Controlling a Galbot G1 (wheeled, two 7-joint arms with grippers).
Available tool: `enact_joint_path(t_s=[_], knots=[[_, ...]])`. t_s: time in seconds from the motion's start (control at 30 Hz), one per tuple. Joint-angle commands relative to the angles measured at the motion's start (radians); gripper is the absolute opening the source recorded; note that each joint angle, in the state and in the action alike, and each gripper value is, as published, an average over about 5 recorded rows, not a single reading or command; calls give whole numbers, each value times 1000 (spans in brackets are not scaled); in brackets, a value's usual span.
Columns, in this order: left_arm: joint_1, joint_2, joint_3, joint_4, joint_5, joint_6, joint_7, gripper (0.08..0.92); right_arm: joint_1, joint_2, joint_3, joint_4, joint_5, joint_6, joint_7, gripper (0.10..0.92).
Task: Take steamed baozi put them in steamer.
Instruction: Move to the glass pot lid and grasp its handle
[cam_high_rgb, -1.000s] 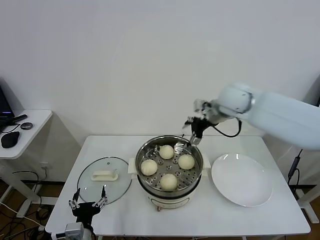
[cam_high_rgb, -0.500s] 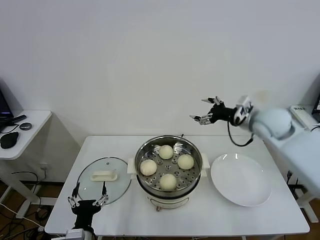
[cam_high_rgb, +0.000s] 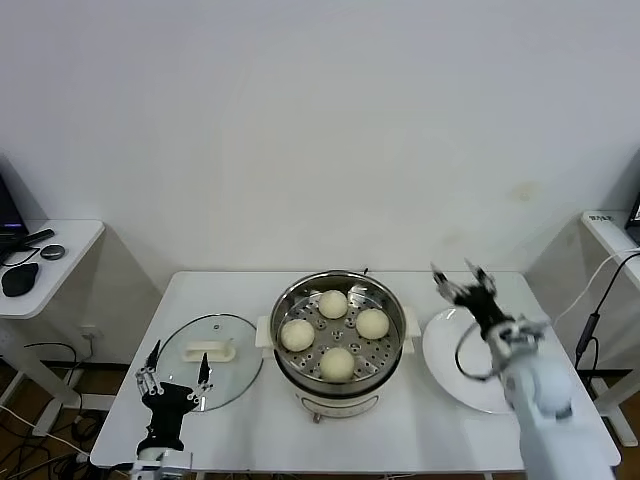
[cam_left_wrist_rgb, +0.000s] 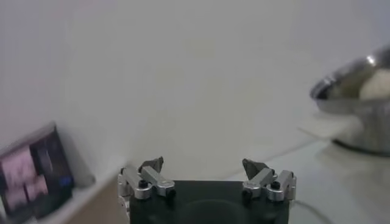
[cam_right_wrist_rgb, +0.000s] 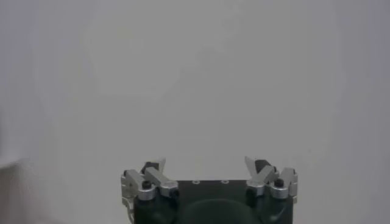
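1. The steamed baozi (cam_high_rgb: 337, 331) are four small round buns, cream-white and smooth. All four sit inside the steamer (cam_high_rgb: 337, 375), on its tray full of little holes. One is at the back, one on the left, one on the right and one at the front. They are near each other but do not touch.
2. The steamer is a shiny round metal pot with white side handles. It stands in the middle of the white table (cam_high_rgb: 400, 440). Its edge also shows in the left wrist view (cam_left_wrist_rgb: 356, 97).
3. A round glass lid (cam_high_rgb: 205, 365) with a white handle lies flat on the table, just to the left of the steamer.
4. A flat white plate (cam_high_rgb: 445, 370) lies just to the right of the steamer.
5. The right gripper (cam_high_rgb: 463, 284) is up above the far edge of the plate. Its fingers are spread wide and hold nothing (cam_right_wrist_rgb: 210, 173).
6. The left gripper (cam_high_rgb: 175, 372) is low at the front left, by the near edge of the lid. Its fingers are spread wide too and hold nothing (cam_left_wrist_rgb: 204, 172).
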Motion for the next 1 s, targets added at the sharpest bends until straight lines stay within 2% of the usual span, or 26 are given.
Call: enact_joint_path(t_s=[0.03, 0.13, 0.23, 0.43, 0.67, 1.0], knots=[[-47, 159, 50, 103, 820, -31, 32, 823, -290, 220, 297, 64, -85, 65, 69, 823], [-65, 229, 91, 113, 890, 78, 92, 823, -299, 220, 294, 69, -89, 68, 63, 823], [-116, 240, 96, 156, 942, 141, 96, 823, -311, 226, 287, 75, -104, 65, 52, 823], [-178, 219, 79, 219, 923, 142, 50, 823, -317, 231, 275, 73, -124, 60, 50, 823], [-215, 206, 97, 259, 764, 162, 64, 823, -313, 238, 265, 47, -145, 71, 53, 823], [-284, 195, 100, 416, 688, 153, 46, 823, -320, 253, 258, 38, -179, 78, 53, 823]])
